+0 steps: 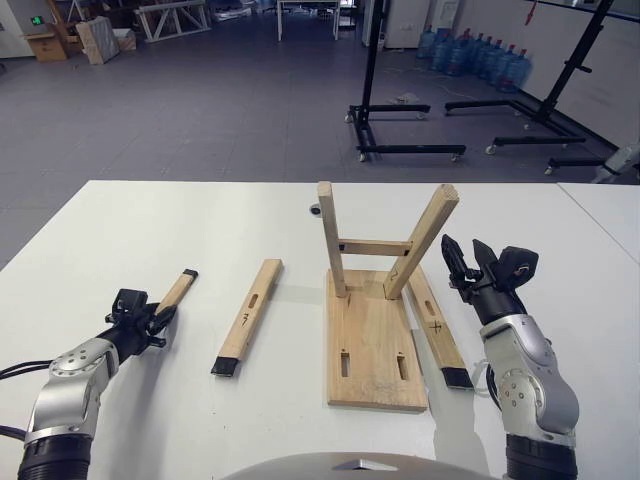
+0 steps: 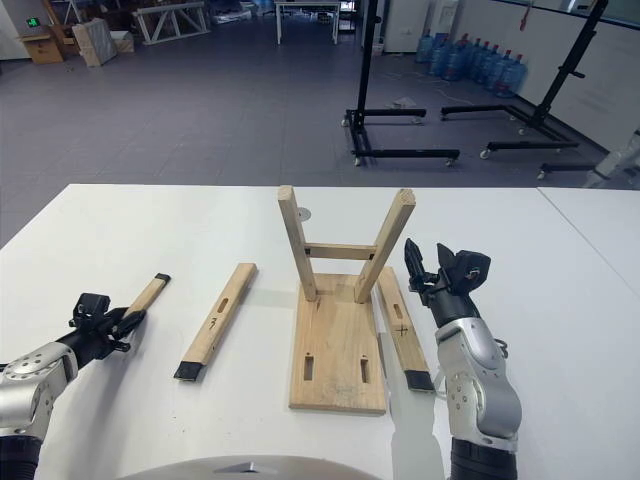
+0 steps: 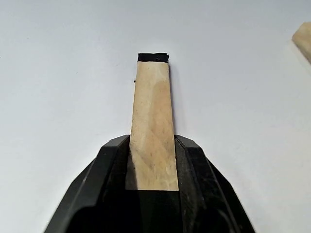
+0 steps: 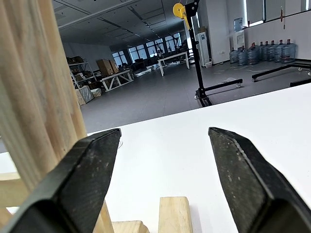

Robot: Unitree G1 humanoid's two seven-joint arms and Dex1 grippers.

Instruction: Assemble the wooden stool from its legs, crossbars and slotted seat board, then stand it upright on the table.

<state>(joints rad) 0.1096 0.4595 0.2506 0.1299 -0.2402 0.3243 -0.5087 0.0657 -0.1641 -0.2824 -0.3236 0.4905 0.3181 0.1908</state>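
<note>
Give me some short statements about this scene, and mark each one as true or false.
1. Two legs stand on the seat board, joined by a crossbar. True.
2. The left gripper is shut on a wooden piece. True.
3. The right gripper holds a leg. False: it is open and empty, beside the standing legs.
4. The seat board has no free slots. False: two slots near its front edge are empty.
5. A loose leg lies on the table between the piece and the seat board. True.
</note>
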